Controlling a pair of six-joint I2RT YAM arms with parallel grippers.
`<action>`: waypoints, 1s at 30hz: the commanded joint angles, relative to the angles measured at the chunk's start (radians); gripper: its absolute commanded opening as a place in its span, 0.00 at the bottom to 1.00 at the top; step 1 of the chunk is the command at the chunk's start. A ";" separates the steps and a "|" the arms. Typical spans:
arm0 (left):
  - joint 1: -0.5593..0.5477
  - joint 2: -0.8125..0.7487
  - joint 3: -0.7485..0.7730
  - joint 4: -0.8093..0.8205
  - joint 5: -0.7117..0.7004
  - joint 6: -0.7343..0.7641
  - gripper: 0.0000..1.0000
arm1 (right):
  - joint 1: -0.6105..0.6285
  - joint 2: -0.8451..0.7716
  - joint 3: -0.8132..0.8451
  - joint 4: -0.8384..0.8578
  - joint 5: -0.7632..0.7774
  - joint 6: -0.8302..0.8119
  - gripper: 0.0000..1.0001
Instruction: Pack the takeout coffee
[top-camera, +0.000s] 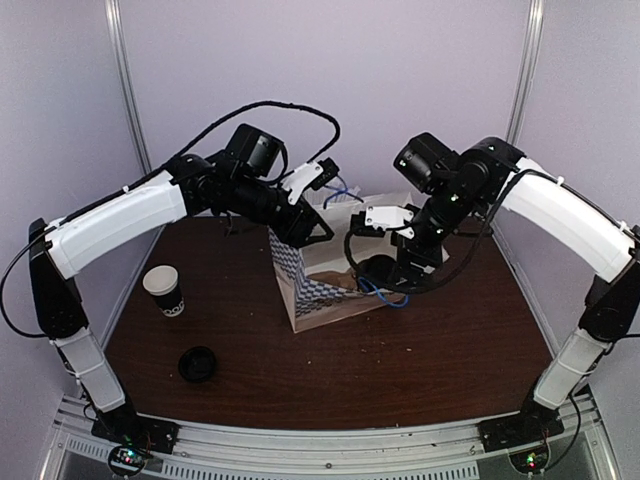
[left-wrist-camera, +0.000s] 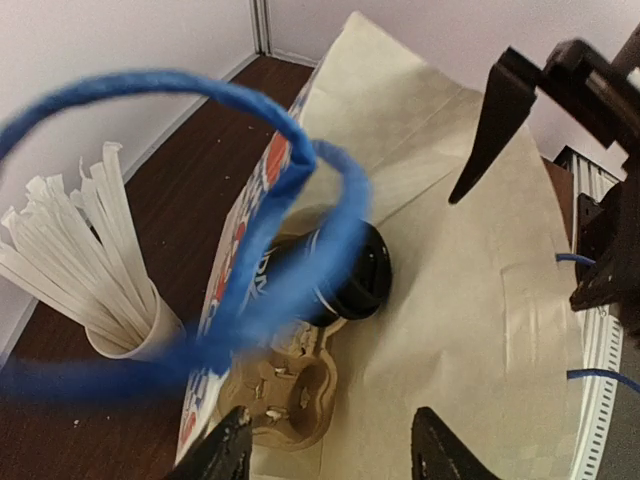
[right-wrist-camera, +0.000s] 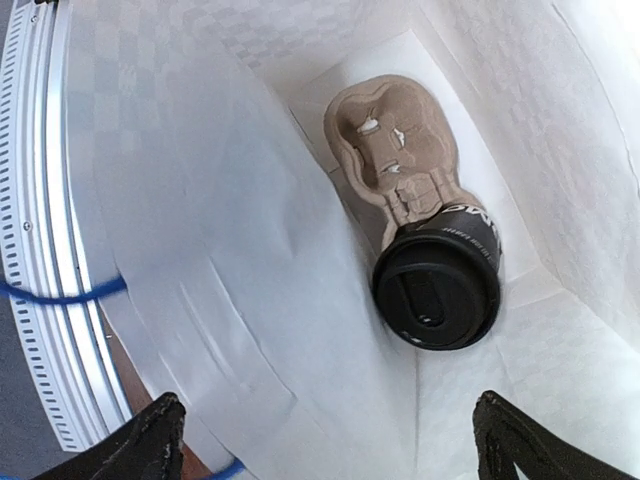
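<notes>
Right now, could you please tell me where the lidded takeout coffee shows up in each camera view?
Top external: not clearly visible; it sits inside the paper bag at table centre.
Left wrist: the takeout coffee is at picture centre, lid facing right, at the end of the cardboard carrier.
Right wrist: the takeout coffee is lower right of centre, lid towards the camera.
Shared landmark: the paper bag, seen in all three.

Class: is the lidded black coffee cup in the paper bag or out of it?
In. The takeout coffee sits at one end of a cardboard carrier, the walls of the bag rising around it.
</notes>
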 joint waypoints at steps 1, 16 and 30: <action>0.008 -0.103 -0.103 0.153 0.107 0.028 0.56 | -0.011 -0.006 -0.030 0.022 -0.024 -0.021 1.00; 0.008 -0.127 -0.092 0.164 0.054 0.072 0.61 | -0.015 -0.019 -0.037 0.016 -0.044 -0.026 1.00; -0.018 0.036 0.063 -0.017 -0.084 0.170 0.48 | -0.016 -0.028 -0.045 0.012 -0.062 -0.028 1.00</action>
